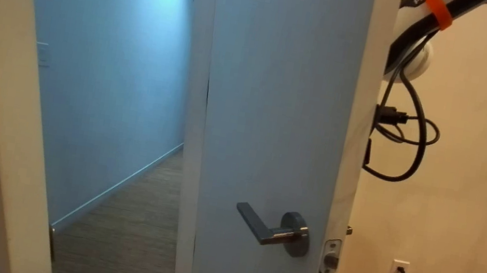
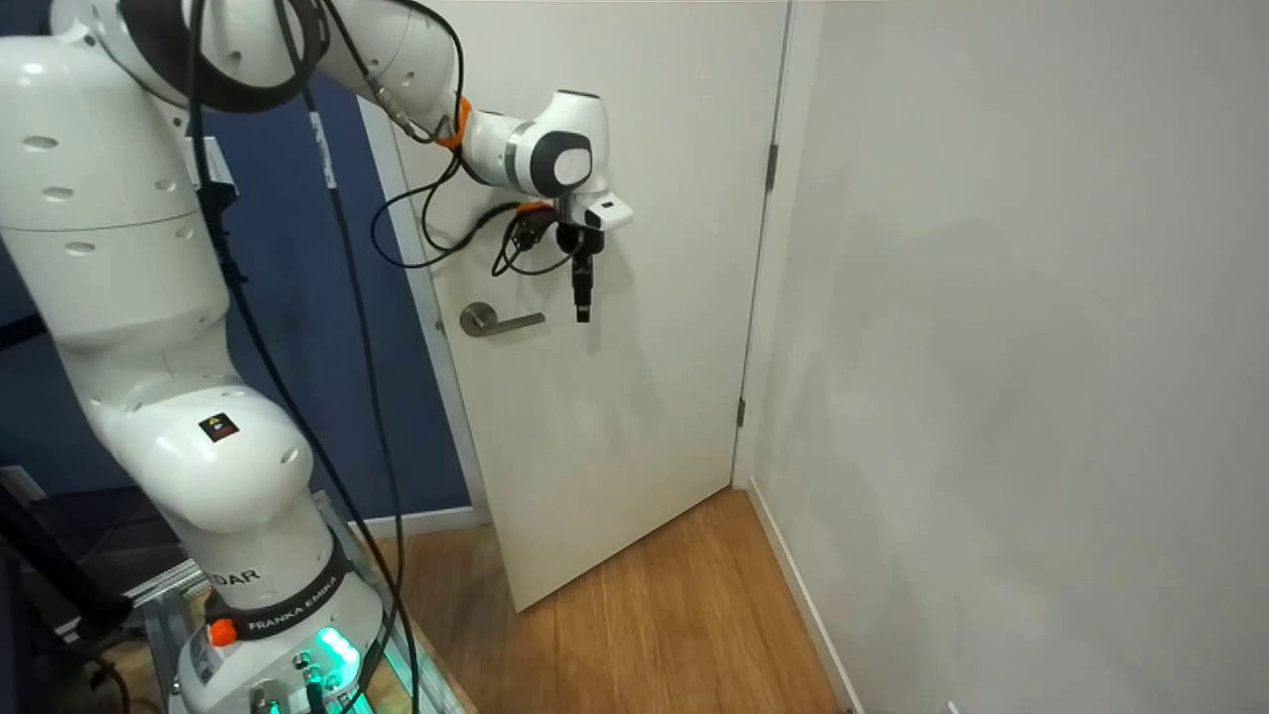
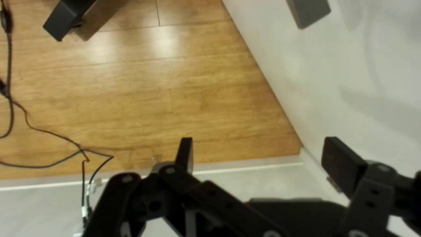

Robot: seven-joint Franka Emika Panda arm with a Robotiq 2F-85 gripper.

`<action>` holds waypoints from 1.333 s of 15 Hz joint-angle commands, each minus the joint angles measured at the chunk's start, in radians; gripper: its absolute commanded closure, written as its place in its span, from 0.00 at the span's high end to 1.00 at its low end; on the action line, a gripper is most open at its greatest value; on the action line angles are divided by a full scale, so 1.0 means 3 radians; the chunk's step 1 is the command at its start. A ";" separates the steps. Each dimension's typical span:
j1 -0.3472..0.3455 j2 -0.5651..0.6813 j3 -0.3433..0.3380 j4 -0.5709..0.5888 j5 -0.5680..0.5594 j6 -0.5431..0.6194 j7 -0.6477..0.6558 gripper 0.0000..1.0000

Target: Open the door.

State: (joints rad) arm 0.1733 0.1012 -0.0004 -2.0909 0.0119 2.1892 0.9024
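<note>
The white door (image 2: 634, 416) stands ajar, swung in from its frame. It also shows from its far side in an exterior view (image 1: 276, 112), with the latch plate on its edge exposed. Its silver lever handle (image 2: 506, 322) is level on the near face; a matching lever (image 1: 273, 229) is on the far face. In the wrist view the white door face (image 3: 378, 65) is at right and the handle's end (image 3: 309, 11) at top right. My gripper (image 2: 583, 319) points down just past the handle's free end, apart from it. In the wrist view the gripper (image 3: 261, 151) is open and empty.
A white wall (image 2: 991, 347) meets the hinge side. Its outlet (image 1: 400, 268) has cables plugged in. Wood floor (image 3: 164, 92) lies below, with loose cables at left. A black block (image 3: 69, 19) is at upper left of the wrist view. A hallway floor (image 1: 125, 235) shows through the doorway.
</note>
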 commanded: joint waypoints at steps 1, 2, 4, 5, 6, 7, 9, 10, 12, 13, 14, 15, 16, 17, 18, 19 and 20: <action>-0.0148 -0.0584 -0.0028 -0.0418 -0.0656 -0.0010 0.0554 1.00; -0.0204 -0.0726 -0.0004 -0.0532 -0.0868 -0.0049 0.0710 1.00; -0.0330 -0.1067 0.0071 -0.0803 -0.1269 -0.0215 0.0995 1.00; -0.0407 -0.1279 0.0098 -0.0968 -0.1433 -0.0325 0.1108 1.00; -0.0485 -0.1447 0.0131 -0.1092 -0.1572 -0.0453 0.1213 1.00; -0.0576 -0.1616 0.0151 -0.1195 -0.1697 -0.0580 0.1282 1.00; -0.0769 -0.1952 0.0164 -0.1398 -0.1875 -0.0812 0.1397 1.00; -0.0875 -0.2107 0.0153 -0.1492 -0.1956 -0.0926 0.1424 1.00; -0.1089 -0.2426 0.0113 -0.1671 -0.2115 -0.1175 0.1458 1.00; -0.1162 -0.2619 0.0038 -0.1787 -0.2085 -0.1201 0.1454 1.00; -0.1219 -0.2756 0.0012 -0.1888 -0.2110 -0.1258 0.1392 1.00; -0.1206 -0.2864 0.0009 -0.1949 -0.2006 -0.1340 0.1284 1.00; -0.1167 -0.3008 -0.0004 -0.2031 -0.1875 -0.1386 0.1181 1.00; -0.1137 -0.3159 0.0024 -0.2099 -0.1815 -0.1497 0.1060 1.00; -0.1092 -0.3320 0.0047 -0.2165 -0.1709 -0.1573 0.0983 1.00; -0.1034 -0.3469 0.0070 -0.2211 -0.1588 -0.1649 0.0878 1.00; -0.0972 -0.3587 0.0077 -0.2242 -0.1431 -0.1677 0.0799 1.00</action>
State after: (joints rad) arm -0.1656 -0.8151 0.0109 -2.7002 -0.5201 1.7293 1.2194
